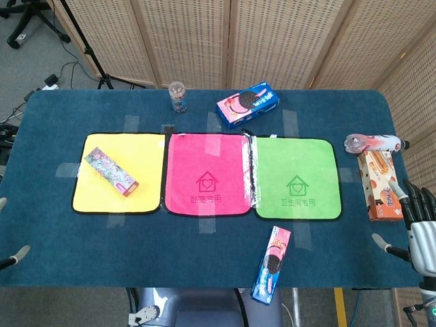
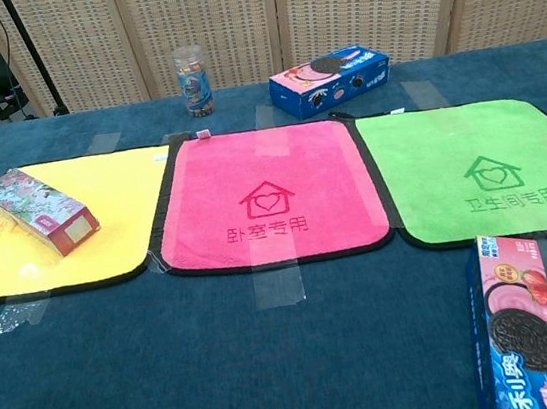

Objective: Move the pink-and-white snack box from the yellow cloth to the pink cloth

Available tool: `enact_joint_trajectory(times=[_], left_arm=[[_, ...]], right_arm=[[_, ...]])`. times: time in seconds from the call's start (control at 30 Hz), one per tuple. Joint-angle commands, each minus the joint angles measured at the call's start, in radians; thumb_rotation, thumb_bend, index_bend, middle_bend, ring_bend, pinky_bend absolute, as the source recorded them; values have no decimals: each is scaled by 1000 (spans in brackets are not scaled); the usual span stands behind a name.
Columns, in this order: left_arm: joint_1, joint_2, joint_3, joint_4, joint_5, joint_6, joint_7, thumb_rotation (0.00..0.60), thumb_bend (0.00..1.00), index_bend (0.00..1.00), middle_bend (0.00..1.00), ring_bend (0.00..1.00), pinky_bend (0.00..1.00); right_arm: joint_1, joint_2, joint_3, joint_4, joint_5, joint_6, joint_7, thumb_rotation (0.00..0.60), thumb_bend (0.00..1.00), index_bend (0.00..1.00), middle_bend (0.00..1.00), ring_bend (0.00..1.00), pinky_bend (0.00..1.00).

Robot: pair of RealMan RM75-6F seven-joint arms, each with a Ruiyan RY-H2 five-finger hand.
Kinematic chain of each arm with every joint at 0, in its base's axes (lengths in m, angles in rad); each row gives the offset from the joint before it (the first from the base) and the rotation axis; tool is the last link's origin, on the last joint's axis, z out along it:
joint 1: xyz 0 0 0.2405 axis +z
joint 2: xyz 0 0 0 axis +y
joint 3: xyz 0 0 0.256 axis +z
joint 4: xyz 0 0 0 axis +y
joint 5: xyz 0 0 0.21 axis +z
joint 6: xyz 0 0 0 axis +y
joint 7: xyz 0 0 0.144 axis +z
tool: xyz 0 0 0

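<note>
a: where's the pink-and-white snack box (image 1: 110,170) right now?

b: lying flat and slantwise on the yellow cloth (image 1: 146,194), left of centre in the head view. in the chest view it's at the left edge of the frame. nothing is touching it.

a: and the pink cloth (image 1: 204,157)?

b: bare, middle of the frame, its left edge right up against the yellow one.

a: so which step are we at?

b: i'd say the very start: the reach hasn't begun and the box isn't grasped yet.

a: hands?

b: the right hand (image 1: 421,221) sits at the lower right edge of the head view, fingers straight and apart, holding nothing, well away from the box. the left hand (image 1: 13,255) shows only as fingertips at the lower left edge, but it's open.

a: next move?

b: probably the left hand, being nearer: come in over the yellow cloth, turn to match the box's slant, and close across its narrow sides.
</note>
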Motion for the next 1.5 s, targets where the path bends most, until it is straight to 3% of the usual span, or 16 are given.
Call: enact_joint_trajectory(times=[0.03, 0.47, 0.63, 1.0, 1.07, 1.17, 1.27, 1.33, 1.5], left_arm=[[1, 0, 0, 1, 0, 0, -1, 600, 0, 0, 0, 0, 0], [-9, -4, -8, 17, -16, -23, -7, 600, 0, 0, 0, 0, 0], [-51, -24, -39, 62, -71, -102, -27, 600, 0, 0, 0, 0, 0], [-191, 23, -35, 102, -146, -494, -588, 600, 8, 0, 0, 0, 0], [-223, 24, -43, 114, -141, -548, -706, 600, 58, 0, 0, 0, 0], [-264, 12, -69, 131, -161, -601, -785, 600, 171, 0, 0, 0, 0], [-303, 20, -95, 117, -179, -661, -887, 600, 461, 0, 0, 0, 0], [-339, 34, -111, 111, -190, -724, -964, 600, 587, 0, 0, 0, 0], [-425, 26, -158, 148, -256, -876, -1078, 600, 683, 0, 0, 0, 0]], right_arm=[[0, 0, 0, 0, 0, 1, 1, 600, 0, 0, 0, 0, 0], [1, 2, 3, -6, 3, 0, 2, 600, 0, 0, 0, 0, 0], [2, 1, 3, -6, 6, -3, -2, 600, 0, 0, 0, 0, 0], [5, -3, 3, -5, 7, -9, -9, 600, 0, 0, 0, 0, 0], [6, -2, 2, -3, 8, -12, -5, 600, 0, 0, 0, 0, 0], [6, -1, 4, -2, 10, -13, -1, 600, 0, 0, 0, 0, 0], [7, 0, 5, -2, 14, -15, 1, 600, 0, 0, 0, 0, 0], [8, 0, 6, -2, 17, -18, 1, 600, 0, 0, 0, 0, 0], [11, 0, 10, 0, 27, -25, 5, 600, 0, 0, 0, 0, 0]])
